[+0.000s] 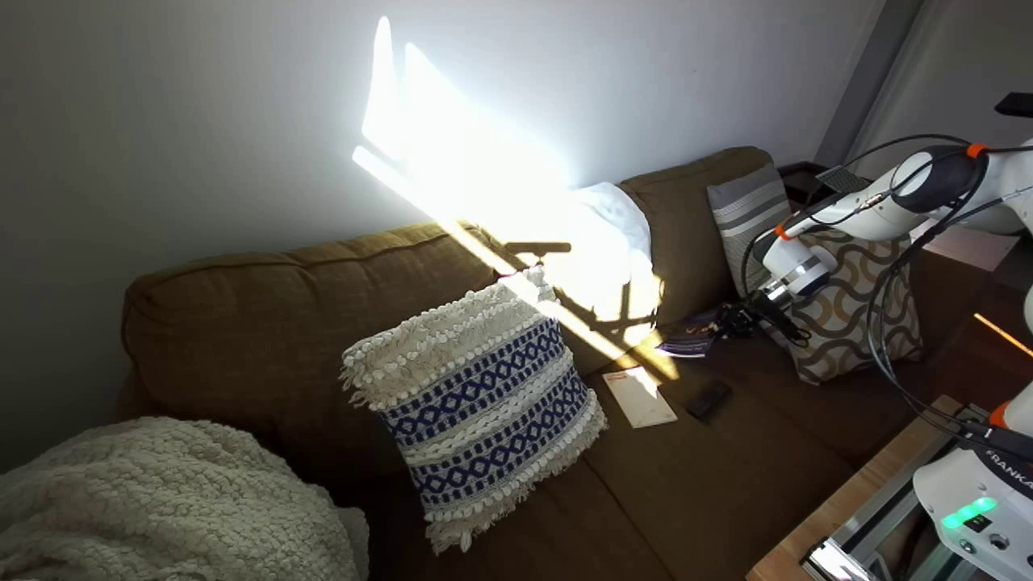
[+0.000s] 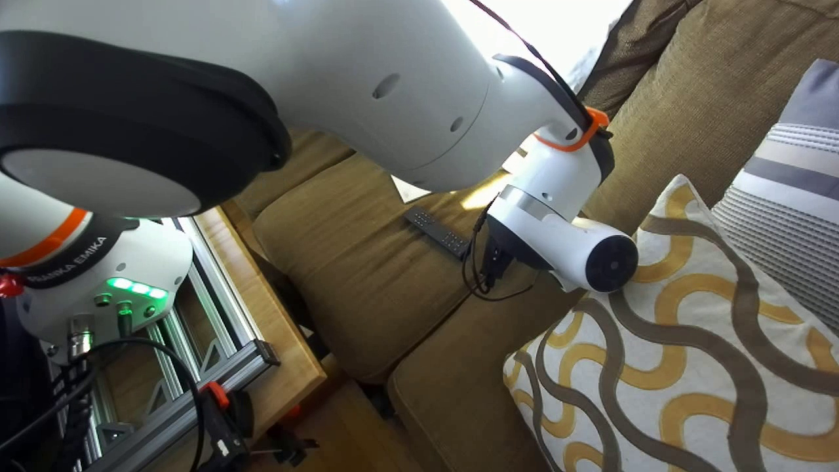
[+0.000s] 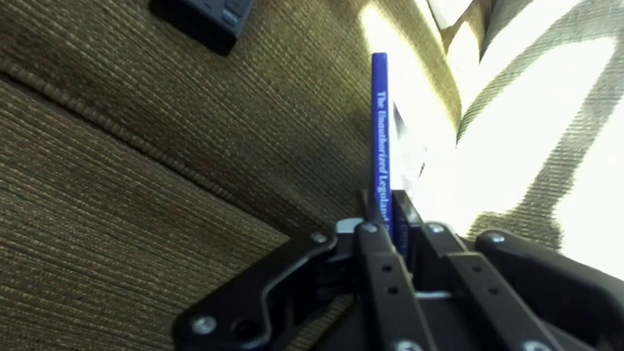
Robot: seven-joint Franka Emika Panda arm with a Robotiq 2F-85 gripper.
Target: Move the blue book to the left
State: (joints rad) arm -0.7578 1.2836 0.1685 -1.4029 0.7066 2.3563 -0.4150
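The blue book [image 3: 381,136] shows edge-on in the wrist view, its blue spine with white lettering facing the camera. My gripper [image 3: 385,209] is shut on it, with one finger on each side of the spine. In an exterior view, the book's blue-purple cover with pale patches [image 1: 684,348] shows beside the dark gripper [image 1: 726,323], low over the brown sofa seat near the backrest. I cannot tell whether the book touches the seat. In an exterior view, the arm hides the book, and only part of the gripper [image 2: 496,261] shows.
A black remote [image 1: 709,400] and a white booklet [image 1: 640,397] lie on the seat. A blue-and-white knitted pillow [image 1: 492,411] leans on one side; a swirl-patterned pillow [image 2: 655,367] and a grey striped pillow [image 2: 780,190] are on the other. Bright sunlight washes out the backrest.
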